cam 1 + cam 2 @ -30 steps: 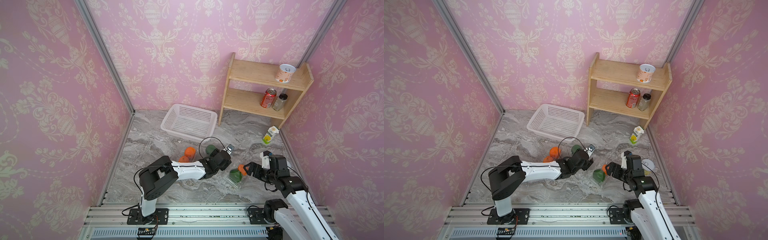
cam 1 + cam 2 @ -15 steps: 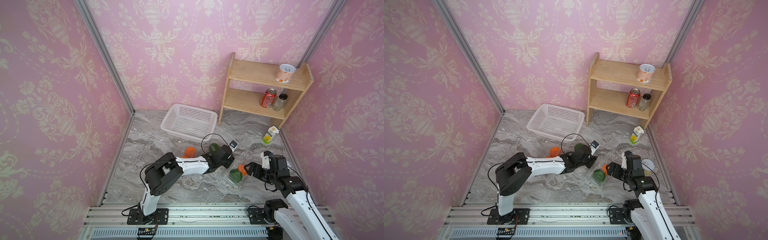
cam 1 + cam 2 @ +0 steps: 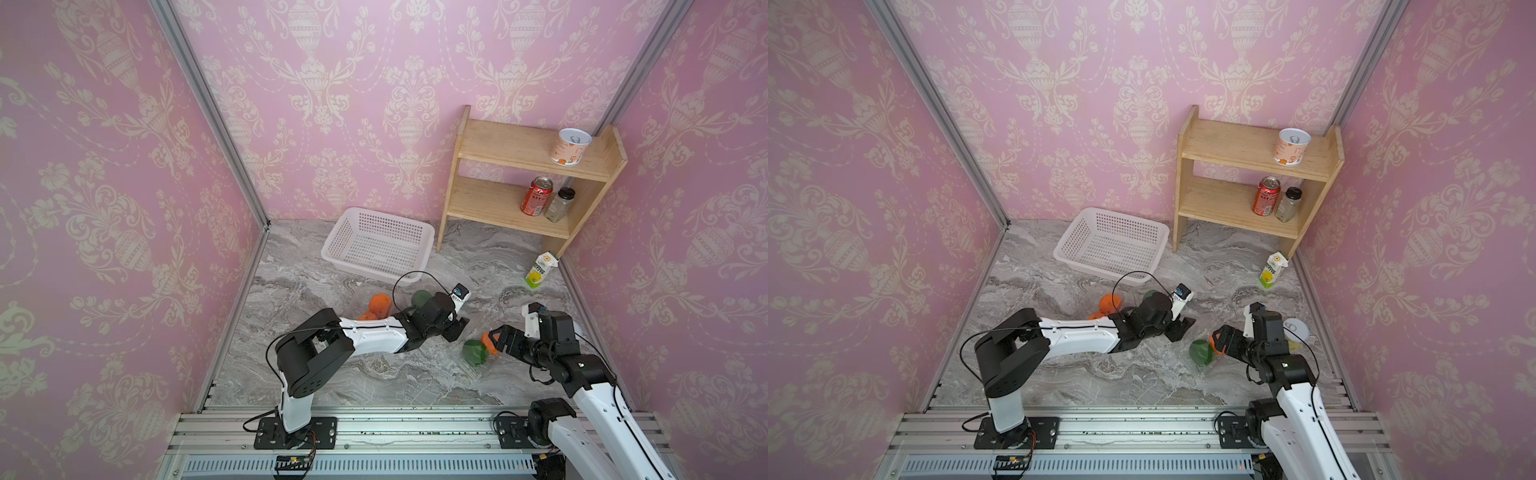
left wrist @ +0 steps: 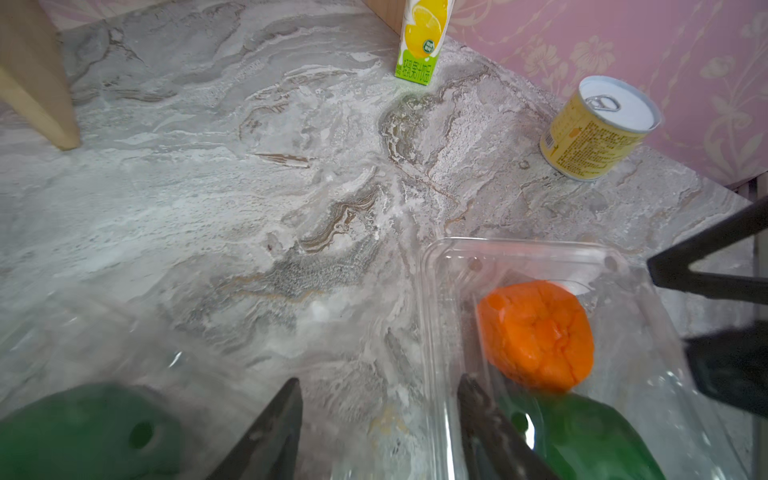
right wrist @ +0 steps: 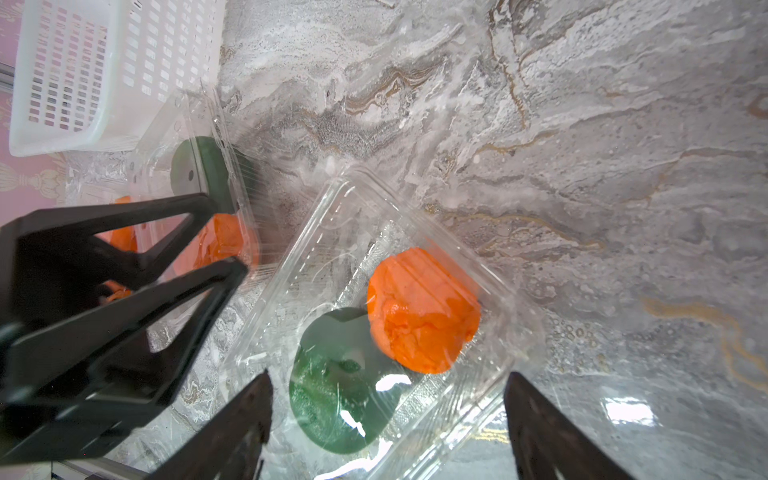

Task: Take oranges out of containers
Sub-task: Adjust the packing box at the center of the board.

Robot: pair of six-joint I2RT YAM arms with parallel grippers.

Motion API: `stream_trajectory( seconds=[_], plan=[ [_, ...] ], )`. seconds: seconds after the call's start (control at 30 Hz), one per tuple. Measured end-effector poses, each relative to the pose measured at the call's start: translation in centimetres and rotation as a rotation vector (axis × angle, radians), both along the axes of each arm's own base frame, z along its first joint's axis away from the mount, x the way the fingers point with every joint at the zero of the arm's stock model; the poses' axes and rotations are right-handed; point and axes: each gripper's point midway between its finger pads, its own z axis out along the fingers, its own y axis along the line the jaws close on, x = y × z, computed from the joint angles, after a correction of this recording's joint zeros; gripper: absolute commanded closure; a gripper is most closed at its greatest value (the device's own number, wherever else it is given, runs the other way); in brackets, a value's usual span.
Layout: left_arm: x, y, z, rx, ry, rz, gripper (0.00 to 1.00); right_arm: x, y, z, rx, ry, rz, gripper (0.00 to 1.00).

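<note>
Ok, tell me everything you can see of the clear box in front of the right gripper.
The box is a shallow rectangular clamshell of thin clear plastic with rounded corners. It lies flat on the marble table, holding an orange and a green fruit that touch. The open right gripper straddles one end; contact is unclear.
</note>
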Motion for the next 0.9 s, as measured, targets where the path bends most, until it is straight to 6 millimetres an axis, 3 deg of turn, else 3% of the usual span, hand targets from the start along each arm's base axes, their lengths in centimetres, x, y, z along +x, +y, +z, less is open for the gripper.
stream_trajectory(
  seconds=[0.17, 0.27, 0.37, 0.43, 0.53, 0.7, 0.9],
  plan=[
    [0.0, 2.9, 7.5, -0.078, -0.08, 0.092, 0.43, -0.1, 0.0, -0.2, 0.0, 0.003, 0.0, 0.11],
    [0.0, 5.0, 9.4, -0.091, -0.09, 0.155, 0.52, -0.1, 0.0, -0.1, 0.002, -0.005, 0.002, 0.11],
    [0.3, 7.2, 7.2, -0.051, -0.032, 0.21, 0.55, -0.2, 0.1, -0.2, 0.004, -0.011, 0.002, 0.11],
    [0.9, 8.7, 4.4, -0.007, 0.036, 0.25, 0.61, -0.3, 0.1, -0.4, 0.007, -0.007, 0.005, 0.11],
    [1.5, 10.1, 0.6, 0.042, 0.129, 0.29, 0.59, -0.4, 0.2, -0.6, 0.012, -0.003, 0.009, 0.11],
    [1.3, 9.8, -2.9, 0.079, 0.211, 0.287, 0.56, -0.5, 0.3, -0.7, 0.018, 0.001, 0.014, 0.11],
    [2.3, 7.3, -3.2, 0.028, 0.237, 0.258, 0.67, -0.5, 0.3, -0.9, 0.02, -0.001, 0.012, 0.11]
  ],
)
